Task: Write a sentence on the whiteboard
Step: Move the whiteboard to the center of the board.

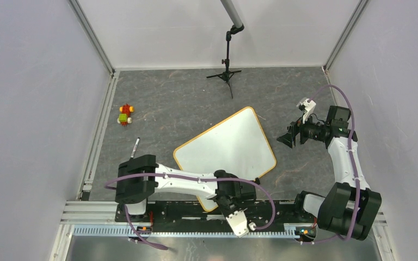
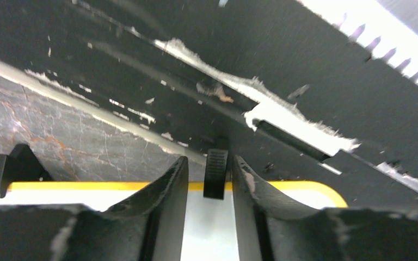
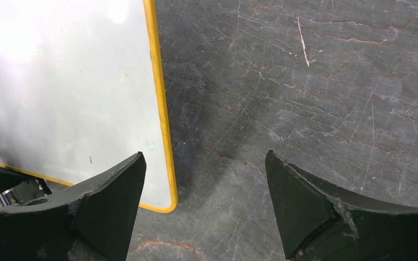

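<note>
The whiteboard lies flat and tilted on the dark table, its white face blank; no sentence shows on it. My left gripper is at the board's near corner. In the left wrist view its fingers stand narrowly apart over the board, with a black clip foot between the tips and a thin gap on its left side. My right gripper is wide open and empty just right of the board. In the right wrist view it hangs over bare table beside the board's yellow rim.
A white marker lies on the table left of the board. A small red-and-green toy sits further back left. A black tripod stand is at the back. The black base rail runs right by the board's near edge.
</note>
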Robot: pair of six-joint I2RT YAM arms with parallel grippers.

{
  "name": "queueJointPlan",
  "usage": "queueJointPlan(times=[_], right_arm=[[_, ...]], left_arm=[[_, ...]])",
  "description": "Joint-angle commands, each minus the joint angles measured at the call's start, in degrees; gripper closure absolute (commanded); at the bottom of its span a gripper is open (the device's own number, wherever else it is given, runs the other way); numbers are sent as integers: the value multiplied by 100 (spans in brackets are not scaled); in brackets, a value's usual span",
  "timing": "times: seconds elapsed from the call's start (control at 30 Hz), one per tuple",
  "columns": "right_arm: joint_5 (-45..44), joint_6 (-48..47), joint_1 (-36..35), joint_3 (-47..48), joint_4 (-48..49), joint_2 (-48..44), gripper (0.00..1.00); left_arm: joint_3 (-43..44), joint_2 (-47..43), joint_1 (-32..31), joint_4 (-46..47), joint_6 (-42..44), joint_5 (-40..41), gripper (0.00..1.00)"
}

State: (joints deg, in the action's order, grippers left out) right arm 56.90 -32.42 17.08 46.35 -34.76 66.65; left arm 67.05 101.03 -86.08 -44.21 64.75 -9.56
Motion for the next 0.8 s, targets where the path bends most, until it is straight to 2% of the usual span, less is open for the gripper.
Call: queueJointPlan(times=[0.0, 0.1, 0.23, 0.57, 0.77], right_arm=[[189, -125, 42, 41, 6, 48, 13], [229, -148, 58, 50, -20, 124, 13], [251, -198, 82, 67, -57, 194, 13], [286, -217, 94, 50, -65, 269, 12], [312, -240, 106, 63, -83, 323, 12]], left_arm=[[-100, 54, 225, -17, 723, 52, 67], [-106, 79, 343, -56, 962, 116, 75], [-13, 164, 493, -114, 1193, 150, 81], [222, 324, 960, -395, 1779, 194, 87], [449, 574, 1111, -363, 1654, 281, 87]])
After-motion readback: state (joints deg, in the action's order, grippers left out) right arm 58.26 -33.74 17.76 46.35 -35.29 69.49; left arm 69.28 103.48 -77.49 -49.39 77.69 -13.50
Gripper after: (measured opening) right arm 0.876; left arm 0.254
